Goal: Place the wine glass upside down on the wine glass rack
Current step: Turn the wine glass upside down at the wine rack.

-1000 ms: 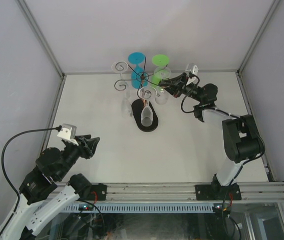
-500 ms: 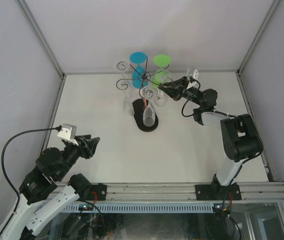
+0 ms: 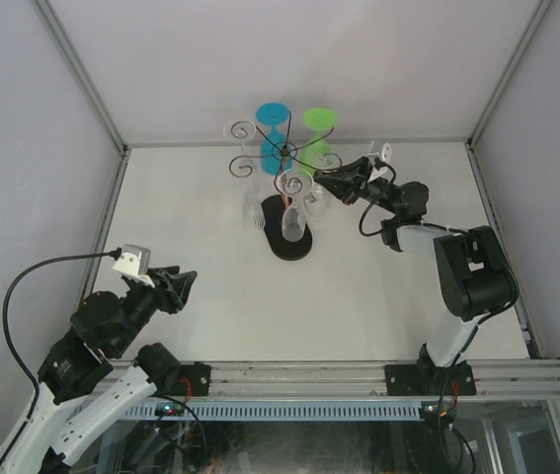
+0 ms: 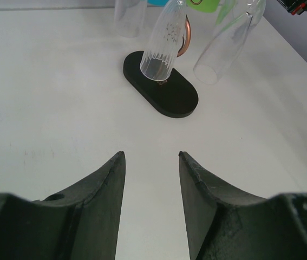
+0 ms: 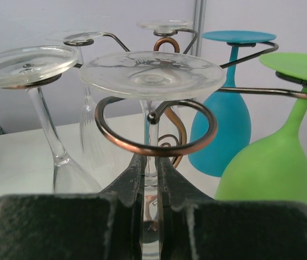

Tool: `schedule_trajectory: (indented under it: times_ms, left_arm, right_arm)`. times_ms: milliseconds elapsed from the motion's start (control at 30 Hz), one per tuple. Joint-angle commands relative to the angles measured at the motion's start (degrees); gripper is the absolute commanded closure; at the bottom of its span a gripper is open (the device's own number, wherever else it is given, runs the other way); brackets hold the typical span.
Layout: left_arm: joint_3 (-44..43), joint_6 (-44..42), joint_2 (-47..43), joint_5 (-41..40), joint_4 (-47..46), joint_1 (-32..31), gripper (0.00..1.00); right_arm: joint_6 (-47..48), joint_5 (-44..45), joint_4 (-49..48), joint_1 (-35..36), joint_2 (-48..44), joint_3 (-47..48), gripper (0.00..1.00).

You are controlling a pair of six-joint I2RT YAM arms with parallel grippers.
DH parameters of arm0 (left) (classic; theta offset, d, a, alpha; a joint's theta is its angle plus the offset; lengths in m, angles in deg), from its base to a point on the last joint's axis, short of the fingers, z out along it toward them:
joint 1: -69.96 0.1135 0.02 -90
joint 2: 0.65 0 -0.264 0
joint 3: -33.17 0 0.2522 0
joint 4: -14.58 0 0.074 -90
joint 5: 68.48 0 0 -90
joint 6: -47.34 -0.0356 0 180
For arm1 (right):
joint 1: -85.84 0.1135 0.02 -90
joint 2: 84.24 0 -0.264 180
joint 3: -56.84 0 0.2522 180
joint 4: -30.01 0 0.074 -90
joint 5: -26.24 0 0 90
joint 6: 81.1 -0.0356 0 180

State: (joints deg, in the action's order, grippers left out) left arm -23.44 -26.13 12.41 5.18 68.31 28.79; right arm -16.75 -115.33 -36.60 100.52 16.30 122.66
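The wine glass rack (image 3: pixel 280 151) stands at the back of the table on its black oval base (image 3: pixel 290 248). My right gripper (image 3: pixel 322 179) is shut on the stem of a clear, upside-down wine glass (image 3: pixel 311 197). Seen from the right wrist, the pads (image 5: pixel 140 170) pinch the stem just under a coppery scroll ring (image 5: pixel 115 135). The glass's foot (image 5: pixel 152 74) lies flat right above that ring. My left gripper (image 3: pixel 177 286) is open and empty near the front left, far from the rack, with bare table showing between its fingers (image 4: pixel 110 179).
A blue glass (image 3: pixel 272 115) and a green glass (image 3: pixel 317 119) hang inverted at the back of the rack. Other clear glasses hang on it too. One ribbed glass (image 4: pixel 161 46) hangs over the base (image 4: pixel 167 92); another (image 3: pixel 251 211) is on the left side. The enclosure walls stand close behind.
My right gripper has barely moved, and the clear glass is still on the same scroll arm. The left arm has not moved.
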Motion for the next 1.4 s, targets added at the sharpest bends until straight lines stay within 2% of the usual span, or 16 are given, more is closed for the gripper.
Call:
schedule_trajectory:
  times_ms: [0, 667, 1067, 1367]
  left_arm:
    - [1.5, 0.3, -0.1, -0.6, -2.7, 0.3, 0.51]
    - [1.6, 0.3, -0.2, -0.4, -2.8, 0.3, 0.51]
    - [1.6, 0.4, -0.1, -0.4, -2.8, 0.3, 0.51]
    - [1.6, 0.3, -0.2, -0.4, -2.8, 0.3, 0.51]
  right_arm:
    - [-0.5, 1.0, -3.8, 0.2, -3.9, -0.8, 1.00]
    - [0.5, 4.2, -2.8, -2.6, -8.9, -5.4, 1.00]
    - [6.0, 7.3, 7.9, -2.7, -10.0, -4.5, 1.00]
    - [5.5, 6.7, 5.9, -2.6, -10.5, -5.2, 1.00]
